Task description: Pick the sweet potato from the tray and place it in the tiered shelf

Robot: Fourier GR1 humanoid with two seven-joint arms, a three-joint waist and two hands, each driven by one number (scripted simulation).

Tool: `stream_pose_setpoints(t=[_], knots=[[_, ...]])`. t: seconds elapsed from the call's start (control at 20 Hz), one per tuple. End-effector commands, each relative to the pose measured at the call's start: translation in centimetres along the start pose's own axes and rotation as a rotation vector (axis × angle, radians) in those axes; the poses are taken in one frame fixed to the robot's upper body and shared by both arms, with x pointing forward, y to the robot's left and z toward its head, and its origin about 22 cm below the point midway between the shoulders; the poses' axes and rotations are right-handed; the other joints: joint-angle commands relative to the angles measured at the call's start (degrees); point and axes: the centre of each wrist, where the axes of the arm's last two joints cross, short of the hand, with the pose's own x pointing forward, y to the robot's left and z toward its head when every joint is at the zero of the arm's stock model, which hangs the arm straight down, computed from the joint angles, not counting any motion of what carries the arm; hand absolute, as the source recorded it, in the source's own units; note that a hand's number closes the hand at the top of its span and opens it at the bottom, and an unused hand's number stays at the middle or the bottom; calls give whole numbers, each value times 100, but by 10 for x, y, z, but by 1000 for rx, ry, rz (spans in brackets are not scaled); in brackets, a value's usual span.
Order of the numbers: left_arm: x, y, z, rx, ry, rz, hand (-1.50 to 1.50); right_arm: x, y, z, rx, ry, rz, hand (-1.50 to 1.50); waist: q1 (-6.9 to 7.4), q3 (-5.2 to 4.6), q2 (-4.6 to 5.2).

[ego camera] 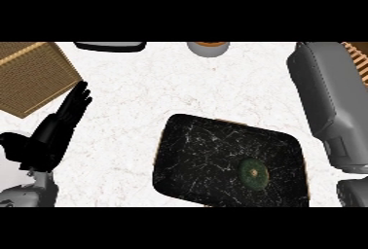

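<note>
one black marbled tray (208, 146) on the white desk (179, 78), lower middle. one dark greenish round thing (253, 173) lies in the tray's right part; i judge it not the sweet potato. left hand (54, 131) at left edge, fingers straight, holding nothing, resting. right forearm (327, 97) runs along the right edge; its hand is cut off, fingers cannot be told. one woven shelf piece (32, 75) upper left, a slatted corner (356, 53) upper right.

step in hand, judged: placing. next is to set the potato down in the shelf and let go.
</note>
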Motion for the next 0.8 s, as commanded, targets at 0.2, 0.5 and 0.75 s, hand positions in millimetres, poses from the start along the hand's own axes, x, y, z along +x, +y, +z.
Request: stream_pose_setpoints(t=[0.2,0.5,0.75], knots=[[5,-6,-8,-9,-34,13,0,53,-39,-8,-201,223,12,150,126,33,66],[6,-3,-6,-33,-34,8,0,42,-52,-44,-274,236,-96,150,214,48,116],[4,-17,-11,-30,-31,26,0,53,-95,-55,-325,196,-592,150,155,99,113]])
